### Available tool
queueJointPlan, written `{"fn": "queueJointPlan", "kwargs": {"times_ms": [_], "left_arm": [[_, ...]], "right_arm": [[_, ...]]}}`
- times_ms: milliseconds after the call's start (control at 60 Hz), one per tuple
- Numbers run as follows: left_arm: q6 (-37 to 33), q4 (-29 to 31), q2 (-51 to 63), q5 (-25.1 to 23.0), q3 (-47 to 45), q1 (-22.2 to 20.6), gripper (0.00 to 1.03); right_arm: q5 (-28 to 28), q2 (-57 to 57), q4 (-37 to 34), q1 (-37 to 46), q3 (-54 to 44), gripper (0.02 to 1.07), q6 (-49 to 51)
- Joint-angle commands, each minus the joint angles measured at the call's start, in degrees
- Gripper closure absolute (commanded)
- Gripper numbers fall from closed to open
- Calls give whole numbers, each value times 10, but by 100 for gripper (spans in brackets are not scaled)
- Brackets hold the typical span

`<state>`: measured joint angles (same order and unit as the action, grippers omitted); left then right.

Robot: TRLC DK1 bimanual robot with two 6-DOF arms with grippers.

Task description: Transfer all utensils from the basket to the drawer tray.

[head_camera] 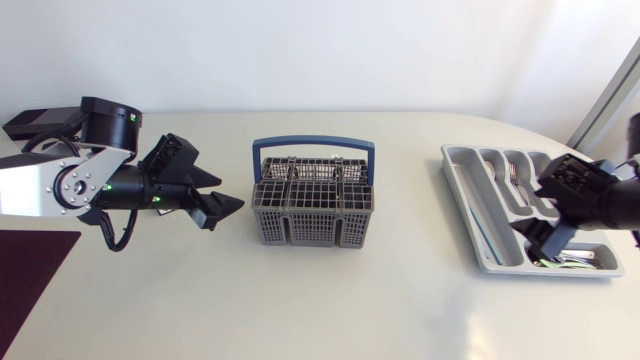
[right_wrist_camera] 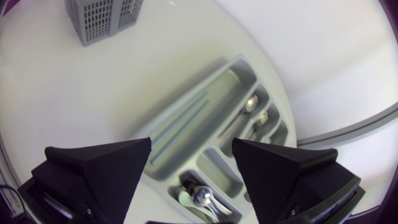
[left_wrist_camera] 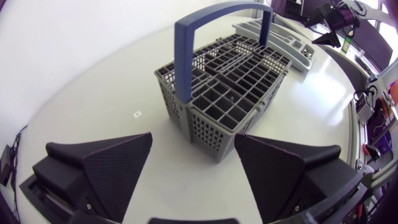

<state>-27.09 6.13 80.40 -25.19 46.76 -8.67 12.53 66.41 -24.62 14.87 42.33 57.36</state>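
Observation:
The grey basket (head_camera: pixel 313 205) with a blue handle stands at the table's middle; I see no utensil sticking out of it. My left gripper (head_camera: pixel 222 195) hangs open just left of it. From the left wrist, the basket (left_wrist_camera: pixel 217 81) sits ahead of that open left gripper (left_wrist_camera: pixel 193 168), apart from the fingers. The grey drawer tray (head_camera: pixel 475 215) lies at the right. My right gripper (head_camera: pixel 548 240) hovers open over its near end. In the right wrist view the tray (right_wrist_camera: pixel 186 127) lies under the open gripper (right_wrist_camera: pixel 191 168), with spoons (right_wrist_camera: pixel 199 196) and a fork (right_wrist_camera: pixel 261 118) in its compartments.
A dark red mat (head_camera: pixel 30 280) lies at the table's near left corner. The tray (left_wrist_camera: pixel 280 37) shows far behind the basket from the left wrist, and the basket (right_wrist_camera: pixel 102 18) shows far off from the right wrist.

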Motion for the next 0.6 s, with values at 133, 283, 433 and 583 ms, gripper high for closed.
{"fn": "queueJointPlan", "kwargs": {"times_ms": [133, 283, 433, 583], "left_arm": [[-15, -16, 71, 17, 29, 19, 11], [-16, -35, 100, 18, 33, 10, 11], [-16, -43, 121, 17, 42, 1, 11], [-16, -53, 136, 18, 47, -8, 11]], "right_arm": [[-24, 70, 48, -178, 22, 11, -206], [-25, 164, 80, -255, 79, 11, -291], [-27, 241, 86, -301, 136, 11, -339], [-38, 284, 93, -326, 173, 11, -361]]}}
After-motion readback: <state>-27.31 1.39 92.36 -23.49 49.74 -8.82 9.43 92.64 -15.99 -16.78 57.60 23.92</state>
